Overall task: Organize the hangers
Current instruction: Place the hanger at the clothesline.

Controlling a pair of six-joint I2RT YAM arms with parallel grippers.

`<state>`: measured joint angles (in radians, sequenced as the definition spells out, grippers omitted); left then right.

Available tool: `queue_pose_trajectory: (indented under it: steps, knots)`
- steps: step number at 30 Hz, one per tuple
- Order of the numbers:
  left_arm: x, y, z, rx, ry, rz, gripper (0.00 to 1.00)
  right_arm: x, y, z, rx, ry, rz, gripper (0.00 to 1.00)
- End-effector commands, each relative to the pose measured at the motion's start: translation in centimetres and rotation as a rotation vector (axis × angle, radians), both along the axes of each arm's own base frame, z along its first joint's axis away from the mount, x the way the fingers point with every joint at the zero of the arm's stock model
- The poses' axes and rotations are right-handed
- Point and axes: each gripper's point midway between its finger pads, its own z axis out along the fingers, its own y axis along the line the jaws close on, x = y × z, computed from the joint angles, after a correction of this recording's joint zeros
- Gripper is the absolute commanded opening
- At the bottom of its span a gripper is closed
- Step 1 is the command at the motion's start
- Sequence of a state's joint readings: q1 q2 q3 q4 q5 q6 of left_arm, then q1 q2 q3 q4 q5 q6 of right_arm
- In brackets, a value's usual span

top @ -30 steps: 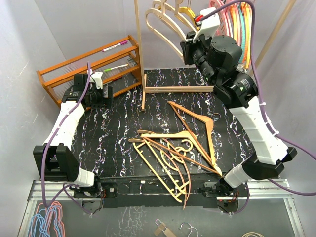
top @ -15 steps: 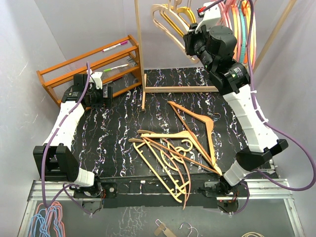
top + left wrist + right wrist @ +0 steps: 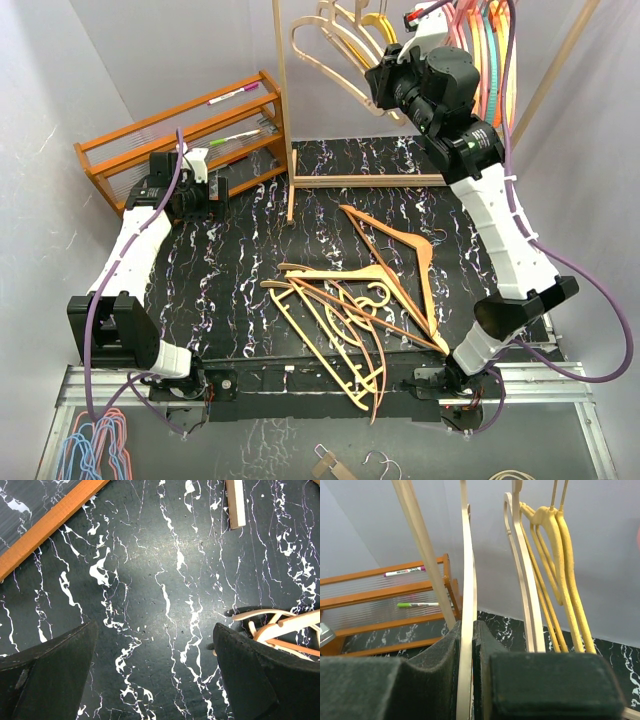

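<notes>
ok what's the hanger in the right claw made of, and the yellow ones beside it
The pale hanger pinched in the right claw looks like bare light wood: smooth, tan, matte, grain unclear. The yellow hangers look flocked or velvet-coated, going by their fuzzy, dull surface; their core is hidden.

Right arm (image 3: 495, 215) raised high, right gripper (image 3: 468, 642) clamped on pale wooden hanger (image 3: 466, 560). Left arm (image 3: 135, 240) low, reaching forward, left gripper (image 3: 155, 650) spread wide.

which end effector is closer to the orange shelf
Left. The left end effector sits just in front of the shelf; the right end effector is across the table, raised, gripping a pale hanger.
</notes>
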<state>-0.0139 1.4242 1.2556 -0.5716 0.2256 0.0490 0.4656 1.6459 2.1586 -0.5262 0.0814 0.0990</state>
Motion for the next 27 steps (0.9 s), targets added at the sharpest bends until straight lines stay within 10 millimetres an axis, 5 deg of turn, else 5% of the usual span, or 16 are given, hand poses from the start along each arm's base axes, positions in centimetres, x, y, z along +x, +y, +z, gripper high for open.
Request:
queue_pose_trajectory:
  steps: [1, 15, 17, 20, 22, 24, 27]
  knots:
    - [-0.5, 0.0, 1.2, -0.01, -0.038, -0.014, 0.97, 0.5, 0.1, 1.9, 0.069, -0.057, 0.028, 0.08]
    - [-0.8, -0.6, 0.3, -0.03, -0.004, -0.053, 0.97, 0.8, 0.6, -1.6, 0.058, 0.031, 0.084, 0.09]
    - [-1.0, -0.9, 0.2, -0.038, 0.007, -0.072, 0.97, 0.1, 0.5, -1.7, 0.061, 0.026, 0.094, 0.25]
    - [-1.8, -1.8, -0.6, -0.069, 0.048, -0.129, 0.97, -1.5, -0.1, -1.4, 0.07, 0.008, 0.099, 0.73]
    - [-2.4, -2.6, -0.8, -0.103, 0.066, -0.18, 0.97, -3.4, -0.9, -1.3, 0.081, 0.004, 0.099, 0.96]
    - [-3.2, -3.6, -0.9, -0.142, 0.089, -0.234, 0.97, -5.7, -1.8, -2.2, 0.116, 0.013, 0.098, 0.99]
    - [-3.9, -4.4, -1.1, -0.181, 0.11, -0.284, 0.97, -9.1, -3.2, -7.1, 0.168, 0.079, 0.089, 0.99]
